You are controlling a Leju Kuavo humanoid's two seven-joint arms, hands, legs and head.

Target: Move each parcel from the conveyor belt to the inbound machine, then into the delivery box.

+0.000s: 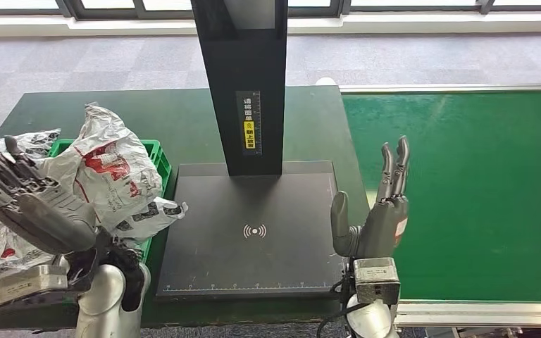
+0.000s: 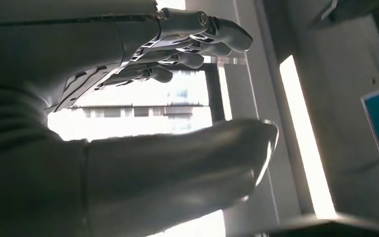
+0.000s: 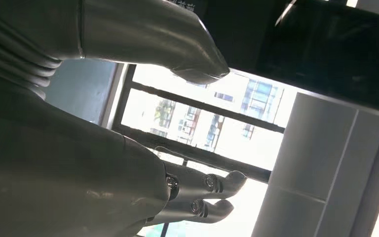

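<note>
Both hands hold nothing: the left hand (image 1: 39,204) hangs over the box (image 1: 156,155) with fingers spread, and the right hand (image 1: 373,218) stands upright at the near edge between machine and belt, fingers straight and apart. The belt (image 1: 465,190) on the right is bare green as far as I can see, and the machine (image 1: 253,232) pad in the middle carries no parcel. The box on the left is heaped with parcels (image 1: 109,169), white bags printed red and black, spilling over its right rim. I'd judge one cycle just finished; next the right hand needs a fresh parcel arriving on the belt.
</note>
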